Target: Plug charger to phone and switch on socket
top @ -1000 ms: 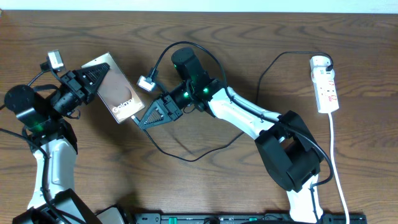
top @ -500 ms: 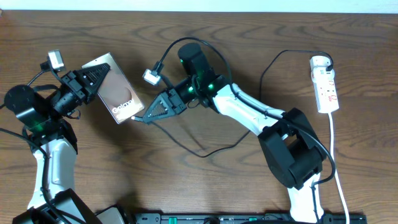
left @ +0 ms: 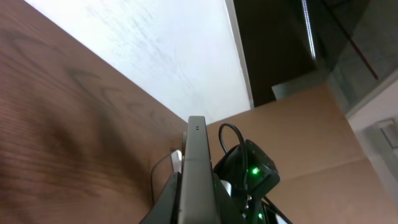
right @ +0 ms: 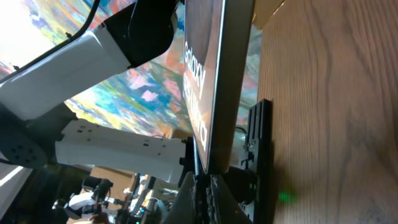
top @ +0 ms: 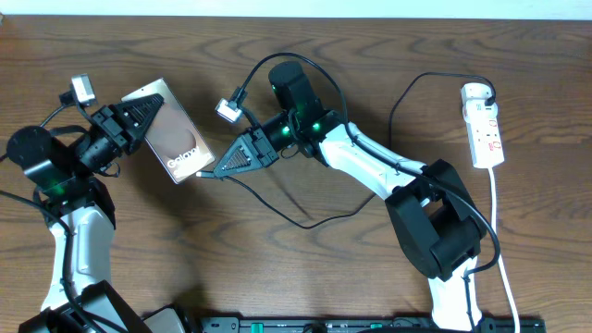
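The phone is a glossy brown slab with white lettering, held tilted above the table with my left gripper shut on its upper end. In the left wrist view the phone shows edge-on between the fingers of the left gripper. My right gripper is shut on the plug end of the charger, with its tip right at the phone's lower corner. In the right wrist view the phone rises straight up from the right gripper. The thin black cable loops back to the white socket at the far right.
The socket's white lead runs down the right side toward the front edge. The right arm's white links stretch across the middle of the table. A black rail lies along the front edge.
My right gripper has moved slightly toward the back of the table with the charger's plug, closing on the phone's lower corner. The cable's loop slid right. The left arm and phone have stayed still.
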Tool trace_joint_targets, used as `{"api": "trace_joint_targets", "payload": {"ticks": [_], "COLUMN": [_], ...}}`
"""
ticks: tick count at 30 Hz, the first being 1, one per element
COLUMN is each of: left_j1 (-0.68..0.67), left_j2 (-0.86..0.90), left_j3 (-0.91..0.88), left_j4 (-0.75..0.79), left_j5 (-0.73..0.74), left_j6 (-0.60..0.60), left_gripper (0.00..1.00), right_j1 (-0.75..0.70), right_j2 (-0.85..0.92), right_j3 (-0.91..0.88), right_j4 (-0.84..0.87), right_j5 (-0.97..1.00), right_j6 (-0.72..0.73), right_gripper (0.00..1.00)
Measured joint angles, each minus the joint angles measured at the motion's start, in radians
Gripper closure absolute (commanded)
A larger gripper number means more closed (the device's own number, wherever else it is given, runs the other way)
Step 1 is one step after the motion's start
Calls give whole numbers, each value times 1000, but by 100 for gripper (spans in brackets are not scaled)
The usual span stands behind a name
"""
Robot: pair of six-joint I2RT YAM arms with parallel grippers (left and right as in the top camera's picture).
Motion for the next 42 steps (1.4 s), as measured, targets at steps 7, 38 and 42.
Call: {"api": "trace_joint_targets", "payload": {"ticks": [7, 38, 42], "left_j1": [0, 30, 96], "left_j2": [0, 0, 0], "left_j3": [-1, -5, -5], "left_j4": [-75, -78, -78], "left_j5": [-81, -139, -140], "left_j6": [0, 34, 34], "left_gripper": [93, 93, 93], "right_j1": [0, -48, -89], "right_j2": [0, 0, 0], "right_j3": [0, 0, 2], "right_j4": [0, -111, -241], "right_j5": [20, 54, 100], "right_j6": [0, -21, -89], "right_gripper": [99, 99, 99]}}
